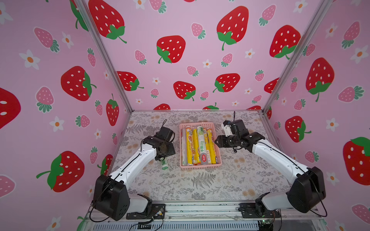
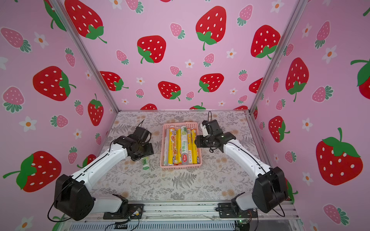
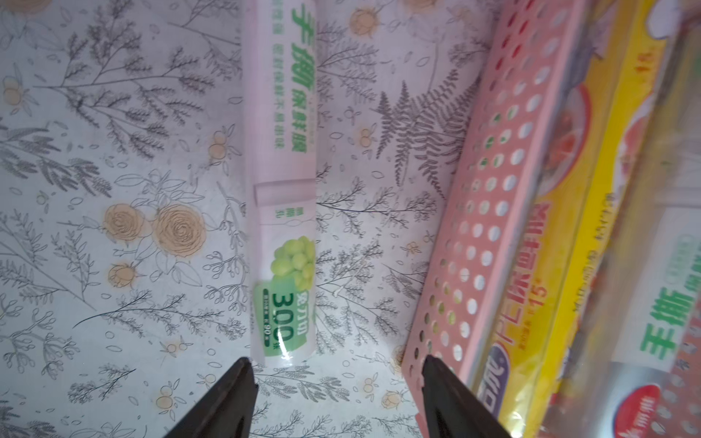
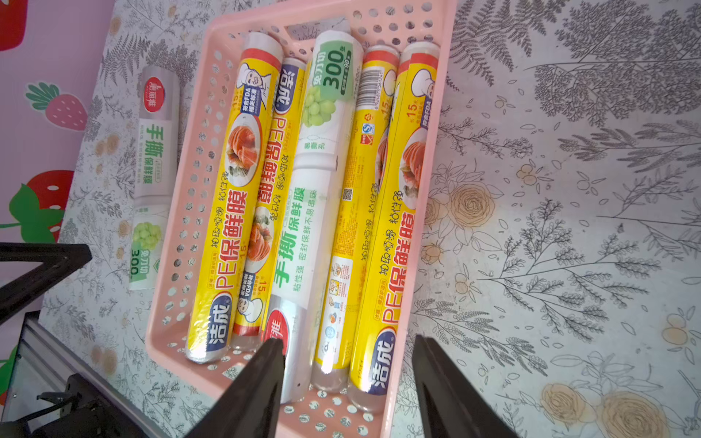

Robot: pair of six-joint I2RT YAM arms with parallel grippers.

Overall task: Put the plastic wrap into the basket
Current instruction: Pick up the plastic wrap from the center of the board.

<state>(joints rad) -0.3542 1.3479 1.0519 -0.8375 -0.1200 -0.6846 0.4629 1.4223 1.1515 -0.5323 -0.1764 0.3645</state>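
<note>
Left gripper (image 3: 335,364), lower centre, fingers apart and empty, faces one stray plastic wrap roll (image 3: 282,151) beside the basket (image 3: 493,189), likely for pickup; right gripper (image 4: 347,341), likewise apart and empty, faces the basket.

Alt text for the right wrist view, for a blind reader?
A pink basket holds five rolls of plastic wrap side by side, four yellow, one white. Another white roll lies on the flowered table beside it. The right gripper hangs open over the basket's end.

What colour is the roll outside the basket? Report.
The roll is white with green print; left wrist view.
</note>
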